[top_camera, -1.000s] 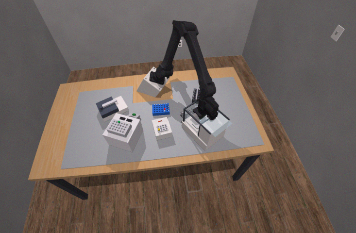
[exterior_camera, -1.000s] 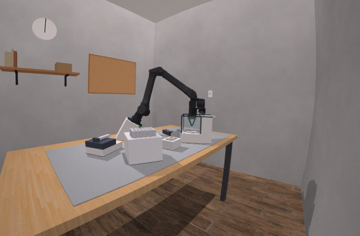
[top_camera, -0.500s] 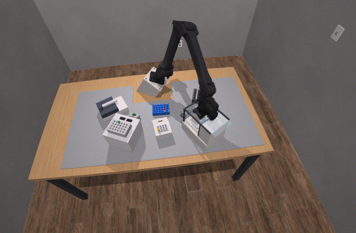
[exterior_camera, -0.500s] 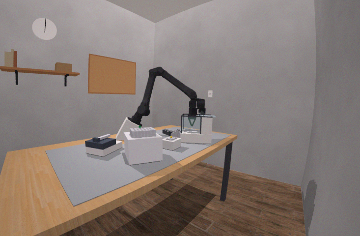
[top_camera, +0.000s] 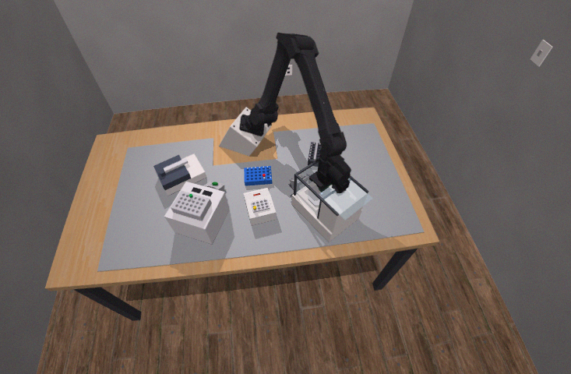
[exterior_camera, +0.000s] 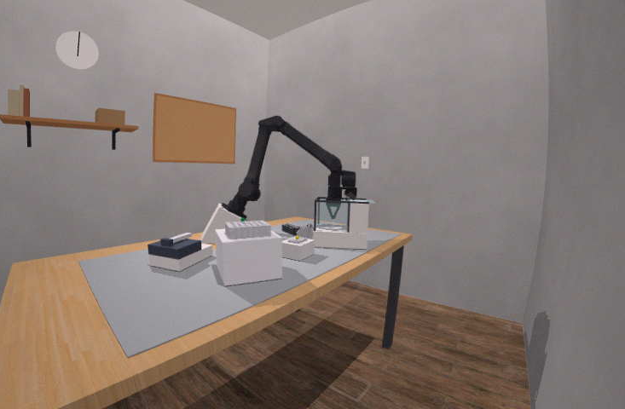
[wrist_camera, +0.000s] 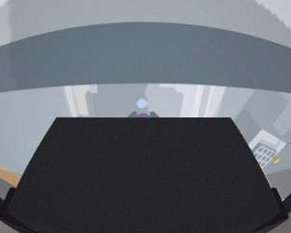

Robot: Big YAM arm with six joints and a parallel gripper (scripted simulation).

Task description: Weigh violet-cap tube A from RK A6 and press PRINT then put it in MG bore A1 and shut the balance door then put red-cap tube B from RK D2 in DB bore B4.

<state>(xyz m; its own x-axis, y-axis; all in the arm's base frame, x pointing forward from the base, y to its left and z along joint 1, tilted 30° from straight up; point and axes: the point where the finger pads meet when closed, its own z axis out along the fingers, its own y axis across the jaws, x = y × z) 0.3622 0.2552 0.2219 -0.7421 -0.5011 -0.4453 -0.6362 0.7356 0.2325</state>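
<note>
My gripper reaches down through the open top of the balance, fingers inside the glass box. It is shut on tube A, whose violet cap shows between the fingertips. The tube's body is hidden, so whether it touches the pan cannot be told. The door pane is slid away from the front. Tube B's red cap is in the blue tube rack. The dry block holds a yellow-capped tube. PRINT and the lamp cannot be made out.
The dark magnet block is partly behind the arm. The mixer, with a green-capped tube, and the spectrophotometer stand on the other side of the dry block. Black frame bars and glass surround the gripper.
</note>
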